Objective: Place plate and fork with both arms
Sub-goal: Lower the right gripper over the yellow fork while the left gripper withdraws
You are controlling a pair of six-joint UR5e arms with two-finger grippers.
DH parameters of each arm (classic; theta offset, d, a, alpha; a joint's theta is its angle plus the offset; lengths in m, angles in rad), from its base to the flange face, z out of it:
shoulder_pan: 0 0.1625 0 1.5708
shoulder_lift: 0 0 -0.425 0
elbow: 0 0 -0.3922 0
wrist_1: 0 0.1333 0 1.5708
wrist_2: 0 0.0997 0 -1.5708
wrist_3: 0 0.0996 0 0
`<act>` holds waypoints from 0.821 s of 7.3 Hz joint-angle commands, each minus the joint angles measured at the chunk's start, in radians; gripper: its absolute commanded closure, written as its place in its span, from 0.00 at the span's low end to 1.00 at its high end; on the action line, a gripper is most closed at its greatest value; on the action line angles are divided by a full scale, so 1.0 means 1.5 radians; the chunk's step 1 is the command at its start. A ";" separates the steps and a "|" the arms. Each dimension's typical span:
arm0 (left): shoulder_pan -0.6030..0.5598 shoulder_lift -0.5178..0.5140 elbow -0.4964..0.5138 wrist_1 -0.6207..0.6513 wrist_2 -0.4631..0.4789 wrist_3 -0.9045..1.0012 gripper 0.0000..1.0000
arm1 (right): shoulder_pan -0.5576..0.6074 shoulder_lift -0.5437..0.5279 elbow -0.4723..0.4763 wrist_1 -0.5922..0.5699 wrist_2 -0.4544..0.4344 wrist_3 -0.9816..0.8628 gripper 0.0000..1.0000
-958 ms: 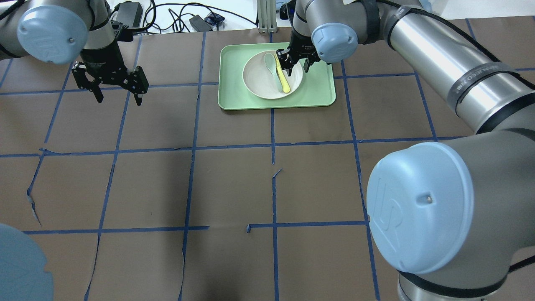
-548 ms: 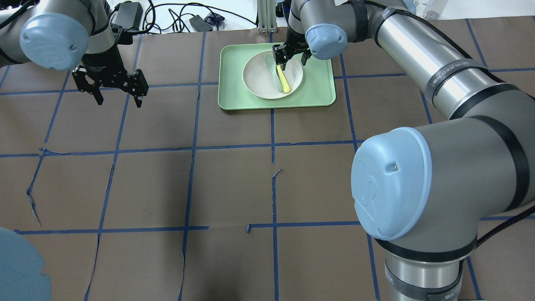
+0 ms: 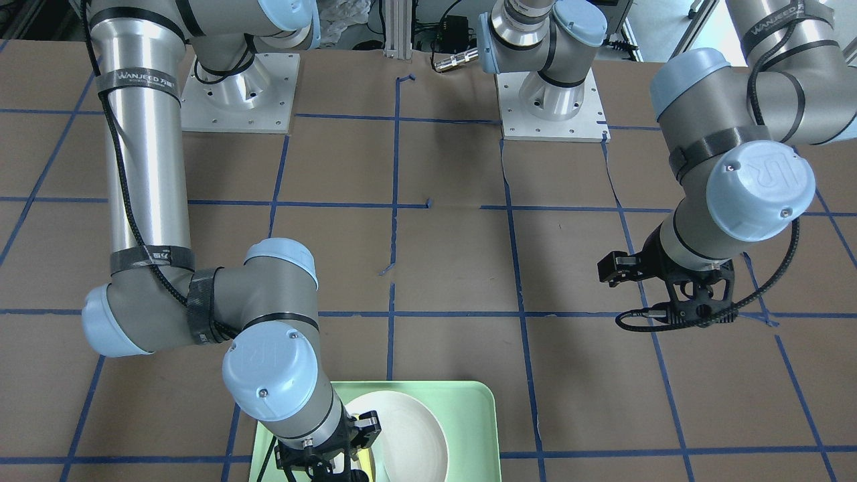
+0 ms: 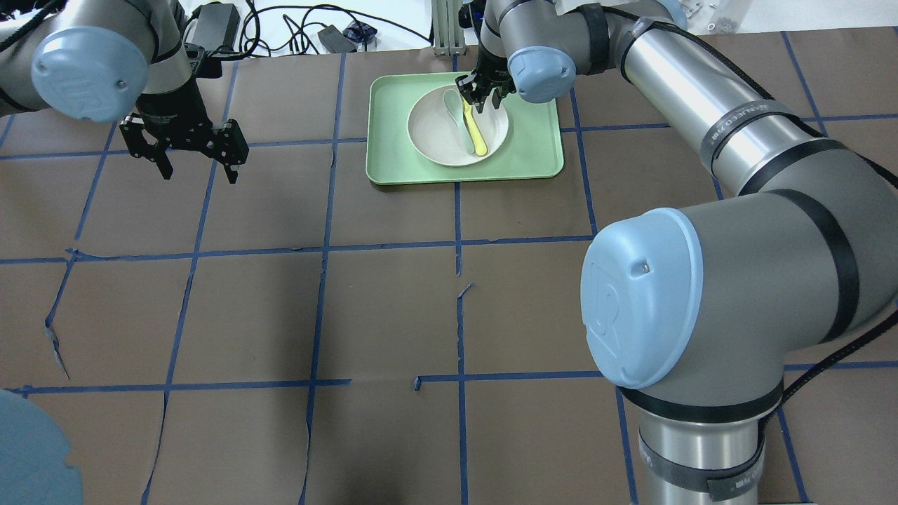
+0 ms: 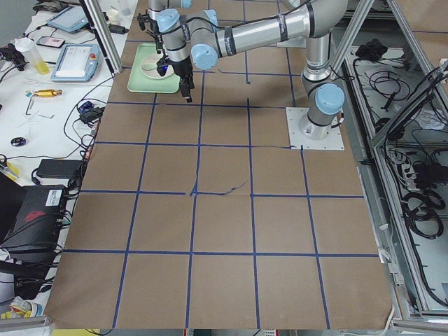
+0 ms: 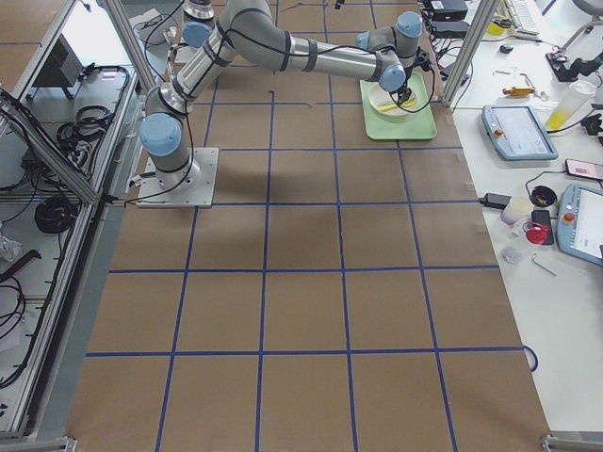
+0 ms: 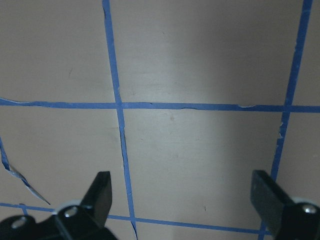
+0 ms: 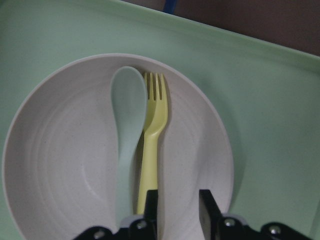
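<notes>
The white plate (image 4: 435, 140) sits in the mint-green tray (image 4: 393, 147) at the far middle of the table. The yellow fork (image 4: 478, 137) lies in the plate, beside a pale grey-green spoon (image 4: 456, 112). In the right wrist view the fork (image 8: 154, 120) lies tines away from me, and its handle end runs under one finger (image 8: 152, 210). My right gripper (image 4: 484, 104) hovers low over the fork's handle end with its jaws narrowed to a small gap (image 8: 177, 200). Only plate shows in that gap. My left gripper (image 4: 199, 175) is wide open and empty over bare table, far left of the tray.
The table is brown paper with a blue tape grid and several tears (image 4: 463, 289). Cables and a power brick (image 4: 214, 21) lie past the far edge. My right arm's elbow (image 4: 701, 294) bulks over the near right. The left wrist view shows only table (image 7: 200, 140).
My right gripper has moved toward the far end of the fork's handle, and its jaws have narrowed a little, from about half open. The left gripper has barely moved.
</notes>
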 commanded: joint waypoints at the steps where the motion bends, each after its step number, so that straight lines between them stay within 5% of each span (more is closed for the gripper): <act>1: 0.001 0.000 0.000 0.000 0.000 0.001 0.00 | 0.000 0.012 0.001 -0.014 0.002 -0.004 0.51; 4: 0.001 -0.001 -0.011 0.000 -0.002 -0.009 0.00 | 0.001 0.021 0.001 -0.020 0.030 -0.005 0.52; 6: 0.001 -0.001 -0.046 0.085 0.000 0.001 0.00 | 0.001 0.034 0.001 -0.039 0.031 -0.006 0.55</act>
